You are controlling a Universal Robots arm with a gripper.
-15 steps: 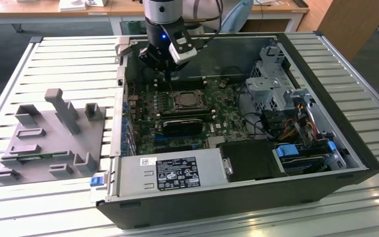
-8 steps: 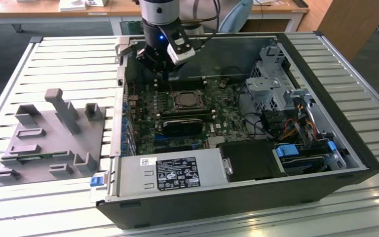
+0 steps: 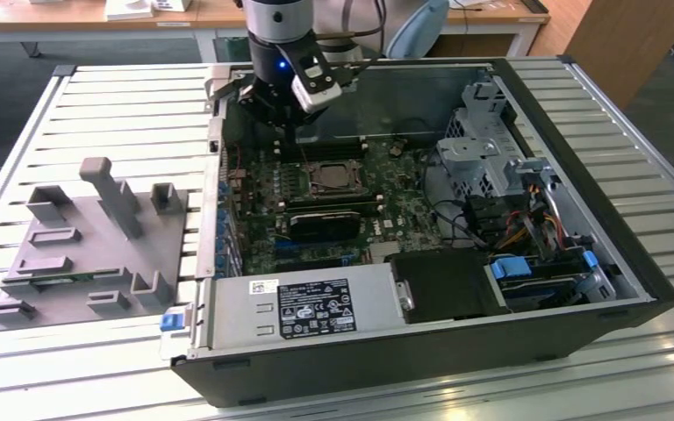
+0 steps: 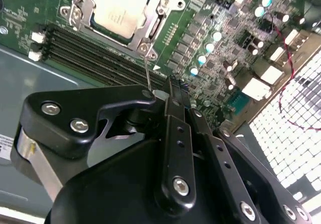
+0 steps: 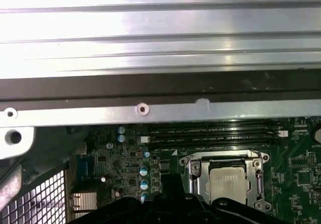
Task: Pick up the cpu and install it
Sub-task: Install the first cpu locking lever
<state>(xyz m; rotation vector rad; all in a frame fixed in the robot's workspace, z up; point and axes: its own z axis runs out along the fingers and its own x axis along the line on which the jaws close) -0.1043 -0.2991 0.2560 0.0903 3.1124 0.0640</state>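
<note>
The cpu (image 3: 334, 179) is a silvery square chip lying flat in the motherboard socket, with the metal socket frame around it. Both wrist views show it too, the second wrist view (image 4: 119, 8) and the first wrist view (image 5: 228, 181). My gripper (image 3: 287, 123) hangs above the board, just behind the socket and near the case's rear wall. Its black fingers (image 4: 173, 86) sit pressed together with nothing between them. A thin metal rod (image 4: 146, 68) rises from the socket corner and ends beside the fingertips. I cannot tell if it touches them.
The open computer case (image 3: 618, 263) lies on a slatted metal table. Inside are memory slots (image 4: 100, 58), a power supply (image 3: 302, 309), a drive cage (image 3: 483, 149) and loose cables. A grey plastic fixture (image 3: 91, 250) stands at the exterior view's left.
</note>
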